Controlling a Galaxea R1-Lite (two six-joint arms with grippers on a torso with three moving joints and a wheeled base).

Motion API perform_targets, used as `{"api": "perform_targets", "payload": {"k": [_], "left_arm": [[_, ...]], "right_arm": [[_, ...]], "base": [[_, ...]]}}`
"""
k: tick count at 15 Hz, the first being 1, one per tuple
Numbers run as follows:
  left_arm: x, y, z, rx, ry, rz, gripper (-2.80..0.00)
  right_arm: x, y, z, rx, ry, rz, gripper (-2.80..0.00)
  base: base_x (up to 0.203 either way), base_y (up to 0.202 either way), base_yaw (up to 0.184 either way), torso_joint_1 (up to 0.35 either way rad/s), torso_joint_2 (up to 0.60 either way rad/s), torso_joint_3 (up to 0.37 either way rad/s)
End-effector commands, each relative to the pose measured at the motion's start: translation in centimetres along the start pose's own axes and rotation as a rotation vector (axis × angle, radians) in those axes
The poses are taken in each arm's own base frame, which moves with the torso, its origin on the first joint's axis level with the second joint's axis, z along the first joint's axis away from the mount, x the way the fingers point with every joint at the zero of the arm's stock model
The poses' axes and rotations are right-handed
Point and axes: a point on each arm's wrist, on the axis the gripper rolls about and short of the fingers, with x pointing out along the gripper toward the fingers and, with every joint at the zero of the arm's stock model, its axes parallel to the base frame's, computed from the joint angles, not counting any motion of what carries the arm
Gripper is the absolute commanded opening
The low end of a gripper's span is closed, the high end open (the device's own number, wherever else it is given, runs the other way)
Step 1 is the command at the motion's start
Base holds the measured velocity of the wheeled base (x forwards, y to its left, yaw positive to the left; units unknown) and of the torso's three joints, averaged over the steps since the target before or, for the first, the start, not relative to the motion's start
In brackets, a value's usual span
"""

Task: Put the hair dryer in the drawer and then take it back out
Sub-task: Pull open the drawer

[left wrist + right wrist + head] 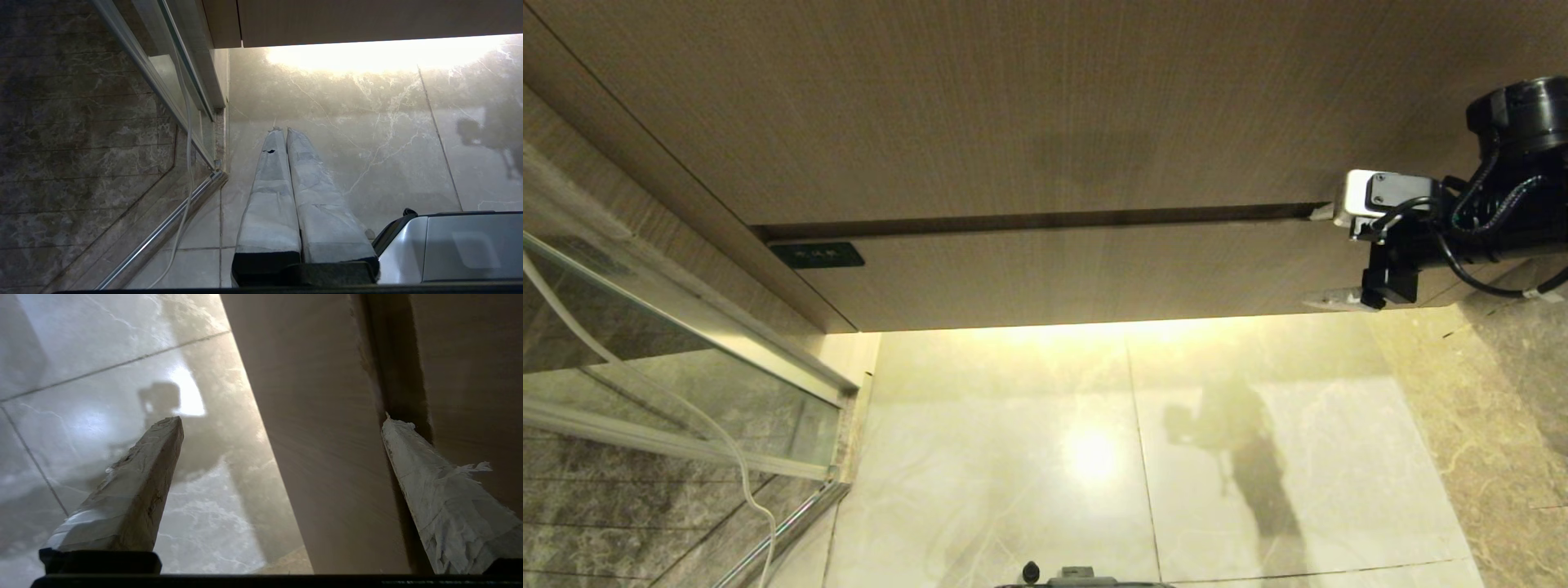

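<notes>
- The drawer [1094, 273] is closed, so its inside is hidden; no hair dryer shows in any view.
- Right gripper [1327, 257] spread wide, empty, straddling the drawer front's right end.
- Left gripper [286, 132] closed, empty, parked over the floor [1258, 457]; its arm is cut off.

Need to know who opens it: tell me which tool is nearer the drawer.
Right. The right tool straddles the drawer front at its right end, fingers wide apart. The left tool hangs shut over the floor, away from it.
</notes>
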Motion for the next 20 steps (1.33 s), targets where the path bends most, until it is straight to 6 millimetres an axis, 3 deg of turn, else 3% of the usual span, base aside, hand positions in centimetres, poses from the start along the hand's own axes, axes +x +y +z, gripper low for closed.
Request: {"api": "perform_targets", "payload": {"k": [1,20], "left_arm": [[0.0,0.0,0.0,0.0,0.001,0.0,-2.8],[0.0,0.0,0.0,0.0,-0.001,0.0,-2.8]], "right_arm": [[0.2,0.4,0.6,0.004,-0.018,0.015,0.0],[4.2,-0.2,0.6,-0.028,-0.078,-0.026,0.0]], "base": [[0.0,0.0,0.0,0.0,0.0,0.0],[0.0,0.0,0.0,0.0,0.0,0.0]]}}
